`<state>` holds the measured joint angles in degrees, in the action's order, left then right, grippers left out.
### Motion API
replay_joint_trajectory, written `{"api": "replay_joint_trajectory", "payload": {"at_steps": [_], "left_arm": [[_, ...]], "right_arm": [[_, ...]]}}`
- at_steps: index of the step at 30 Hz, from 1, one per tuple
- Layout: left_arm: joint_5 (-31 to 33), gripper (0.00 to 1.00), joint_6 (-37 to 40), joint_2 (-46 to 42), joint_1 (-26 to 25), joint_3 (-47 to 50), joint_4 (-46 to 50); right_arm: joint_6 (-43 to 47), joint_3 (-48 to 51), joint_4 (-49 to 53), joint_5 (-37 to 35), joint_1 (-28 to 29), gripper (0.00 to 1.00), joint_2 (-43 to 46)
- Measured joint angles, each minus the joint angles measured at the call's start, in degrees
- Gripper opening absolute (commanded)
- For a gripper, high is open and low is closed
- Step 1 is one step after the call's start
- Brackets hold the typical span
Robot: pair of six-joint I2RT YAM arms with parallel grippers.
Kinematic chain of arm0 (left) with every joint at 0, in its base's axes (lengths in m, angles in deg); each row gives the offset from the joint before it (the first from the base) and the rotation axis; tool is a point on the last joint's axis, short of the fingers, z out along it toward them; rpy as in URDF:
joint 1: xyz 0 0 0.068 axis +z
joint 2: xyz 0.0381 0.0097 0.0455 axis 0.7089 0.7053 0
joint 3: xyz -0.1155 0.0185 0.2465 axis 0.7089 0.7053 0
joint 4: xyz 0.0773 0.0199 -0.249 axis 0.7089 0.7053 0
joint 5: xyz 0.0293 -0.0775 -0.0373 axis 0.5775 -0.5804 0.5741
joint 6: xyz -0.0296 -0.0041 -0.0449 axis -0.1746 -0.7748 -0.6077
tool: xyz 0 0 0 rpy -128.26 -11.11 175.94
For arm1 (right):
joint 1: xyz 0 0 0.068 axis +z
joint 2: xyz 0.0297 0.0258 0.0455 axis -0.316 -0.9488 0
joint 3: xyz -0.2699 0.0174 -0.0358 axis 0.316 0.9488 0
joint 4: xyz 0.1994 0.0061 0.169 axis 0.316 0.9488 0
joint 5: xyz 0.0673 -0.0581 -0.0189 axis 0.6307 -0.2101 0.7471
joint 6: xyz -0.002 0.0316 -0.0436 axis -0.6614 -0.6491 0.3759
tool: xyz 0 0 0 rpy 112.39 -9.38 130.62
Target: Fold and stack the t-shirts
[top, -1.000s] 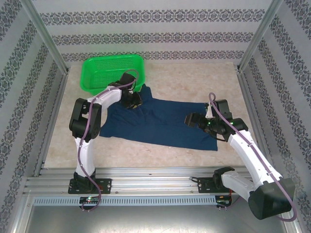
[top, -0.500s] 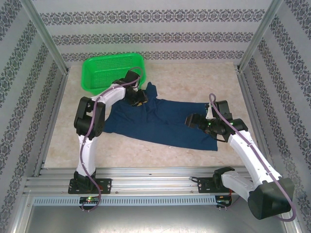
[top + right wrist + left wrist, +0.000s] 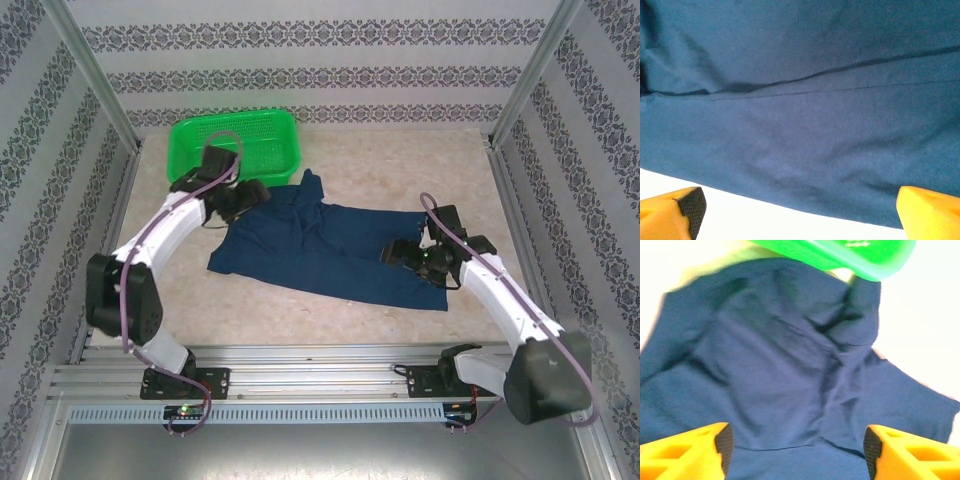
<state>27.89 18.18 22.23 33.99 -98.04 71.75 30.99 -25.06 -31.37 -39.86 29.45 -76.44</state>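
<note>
A pale marbled counter (image 3: 400,165) is seen enclosed by patterned walls (image 3: 320,70). A green mesh basket (image 3: 235,145) is set at 11 o'clock, with the navy t-shirt (image 3: 320,250) spread rumpled just beside it across the middle. The left gripper (image 3: 252,193), jaws held wide, is poised over the t-shirt's 10 o'clock corner. Half a second ago it was nearer the collar, and its arm has since been swung outward. The right gripper (image 3: 392,252), open wider, is held over the 4 o'clock part near the hem.

No readable text, label or number anywhere
</note>
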Motion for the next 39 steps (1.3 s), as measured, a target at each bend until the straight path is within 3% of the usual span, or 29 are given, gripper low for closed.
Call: {"api": "replay_joint_trajectory", "payload": {"at_steps": [3,8,14,20,32,39], "left_arm": [[0.1,0.5,-0.5,2.3,1.2,6.5,-4.1],[0.2,0.45,-2.3,9.6,1.4,14.5,-10.1],[0.8,0.42,-4.2,7.6,4.8,18.0,-14.5],[1.2,0.42,-6.0,-1.2,8.7,27.8,-15.2],[1.2,0.5,-10.6,-11.6,8.9,37.2,-15.2],[2.0,0.69,-11.3,-13.6,8.9,33.5,-6.6]], "right_arm": [[-1.3,-0.3,-3.0,-0.4,0.5,0.98,-5.8],[-3.3,-1.9,-7.4,-2.1,0.9,0.97,-14.7],[-6.2,-2.6,-8.8,-5.9,0.9,0.96,-19.0],[-8.9,-2.3,-8.4,-10.2,1.0,0.95,-19.8],[-12.3,-2.9,0.0,-17.4,6.0,0.95,-21.8],[-12.6,-0.6,1.7,-19.6,6.0,0.97,-15.5]]}}
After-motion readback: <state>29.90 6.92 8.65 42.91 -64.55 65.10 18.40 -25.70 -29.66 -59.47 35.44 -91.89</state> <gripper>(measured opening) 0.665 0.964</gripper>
